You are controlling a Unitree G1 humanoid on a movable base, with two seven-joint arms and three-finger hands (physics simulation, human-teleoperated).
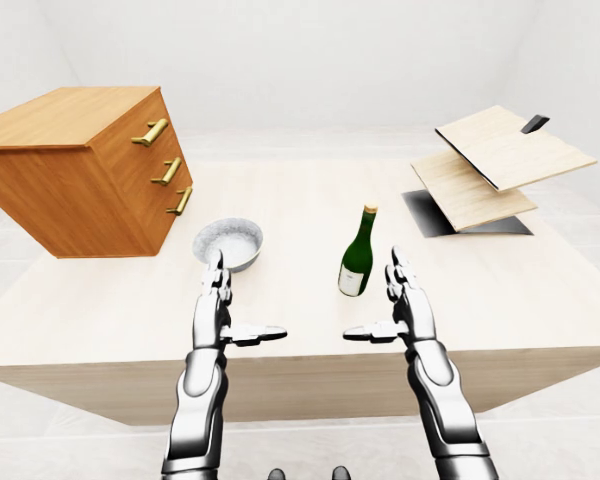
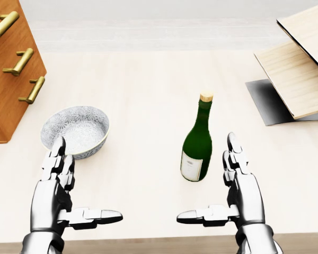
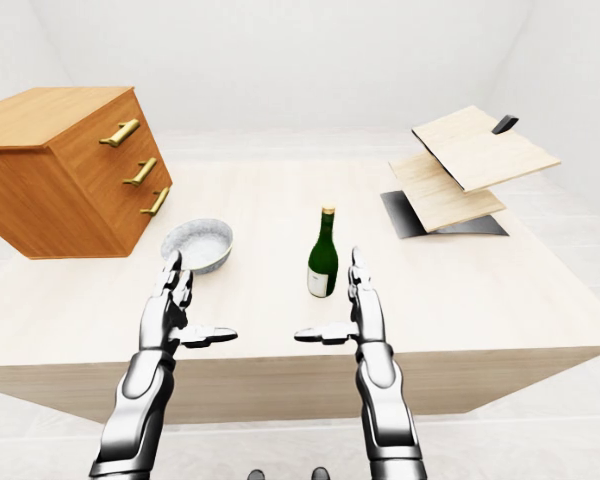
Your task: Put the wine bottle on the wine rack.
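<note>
Both hands empty, fingers spread apart, thumbs pointing inward over the table (image 2: 148, 79). Wine bottle (image 2: 196, 142) stands upright just left of the right hand (image 2: 243, 191) in the head view, not touching it. Bowl (image 2: 77, 130) sits just above the left hand (image 2: 57, 193). Wine rack (image 1: 500, 165) lies well up-right of the right hand; drawer cabinet (image 1: 80, 165) up-left of the left hand.

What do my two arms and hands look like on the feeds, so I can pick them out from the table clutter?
Both arms are glossy silver-grey metal built from rounded segments with darker joints. The left hand and right hand match: three jointed silver fingers each. No cables, sleeves or markings show.
</note>
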